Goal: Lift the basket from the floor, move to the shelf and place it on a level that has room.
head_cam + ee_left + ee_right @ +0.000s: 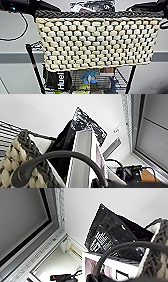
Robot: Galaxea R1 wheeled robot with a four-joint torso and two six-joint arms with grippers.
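Note:
The cream woven basket point(95, 42) with its dark rim hangs in the air close in front of me, level, between my two arms. My left gripper point(37, 12) is at its left end and my right gripper point(160, 10) at its right end, each shut on a dark loop handle point(57, 155) point(125, 246). A glossy black bag point(85, 124) point(112, 235) and a white box point(82, 159) stand inside the basket. Behind it stands the black wire shelf point(32, 65); a corner of its top level point(37, 45) shows at the left. The floor is hidden.
On a lower tier of the shelf sit a black "Huel" bag point(58, 80) and blue and yellow items point(88, 77). A pale wall with a grey band point(15, 57) is behind. A cable point(22, 30) hangs from my left arm.

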